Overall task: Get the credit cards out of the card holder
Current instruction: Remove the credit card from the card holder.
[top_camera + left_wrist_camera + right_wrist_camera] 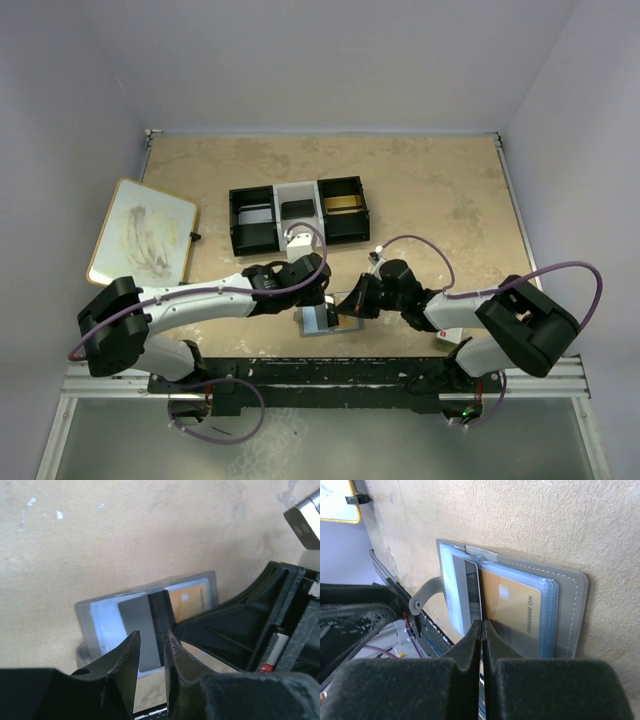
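**Cards Not Yet Free of Open Wallet**

The grey folding card holder (321, 320) lies open on the worktop (430, 190), low in the centre of the overhead view, between the two arms. No card looks fully out. A grey card (135, 622) with a dark stripe sits partly drawn from its clear sleeve, and a gold card (515, 610) remains tucked in the sleeve beside it.

The left end effector (151, 635) stands narrowly parted, held above the grey card's lower end. The right end effector (481, 626) is pressed closed, its tips at the seam between the two cards; whether it pinches an edge cannot be told.

Both cards, by this showing, remain to be pulled clear. The gold card's printing begins "NO.8888"; no brand is legible.
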Robot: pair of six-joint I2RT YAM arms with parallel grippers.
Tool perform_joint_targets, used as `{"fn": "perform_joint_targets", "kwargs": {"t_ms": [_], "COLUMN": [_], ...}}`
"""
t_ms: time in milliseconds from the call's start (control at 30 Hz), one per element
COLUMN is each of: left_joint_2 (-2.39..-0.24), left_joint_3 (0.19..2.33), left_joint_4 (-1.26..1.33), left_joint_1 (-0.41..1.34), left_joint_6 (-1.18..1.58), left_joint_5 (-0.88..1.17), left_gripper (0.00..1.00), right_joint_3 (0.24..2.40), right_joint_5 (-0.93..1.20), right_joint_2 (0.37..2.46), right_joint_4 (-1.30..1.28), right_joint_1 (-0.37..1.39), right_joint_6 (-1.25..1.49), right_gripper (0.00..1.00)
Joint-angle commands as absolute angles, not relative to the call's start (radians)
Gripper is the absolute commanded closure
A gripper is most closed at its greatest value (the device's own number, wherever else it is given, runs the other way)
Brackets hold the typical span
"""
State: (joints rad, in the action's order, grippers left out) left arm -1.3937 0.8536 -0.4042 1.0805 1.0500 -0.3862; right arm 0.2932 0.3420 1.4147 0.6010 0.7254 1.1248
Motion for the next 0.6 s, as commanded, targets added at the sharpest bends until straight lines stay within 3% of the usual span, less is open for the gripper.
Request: {"fn": "perform_joint_targets", "kwargs": {"t_ms": [0,267,567], "left_joint_2": [-1.412,-1.509,-1.531], "left_joint_3": [0.835,0.776,0.755], "left_joint_4": [-0.305,-0.309,-0.345], "left_joint_1": [1.090,1.101,1.108], "left_joint_6": [1.048,1.154,1.163], "left_joint_5": [-0.295,-0.331,-0.397], "left_gripper": [0.80,1.00,1.00], "right_joint_3": [0.282,0.273,0.268], "right_joint_5": [0.344,0.345,0.366], "right_joint_2": [1.423,1.418,1.423], "right_joint_4": [0.640,0.652,0.693], "right_joint_1": [0.721,0.721,0.721], "right_joint_6": [1.137,1.144,1.144], "right_gripper": [1.00,1.00,0.98]}}
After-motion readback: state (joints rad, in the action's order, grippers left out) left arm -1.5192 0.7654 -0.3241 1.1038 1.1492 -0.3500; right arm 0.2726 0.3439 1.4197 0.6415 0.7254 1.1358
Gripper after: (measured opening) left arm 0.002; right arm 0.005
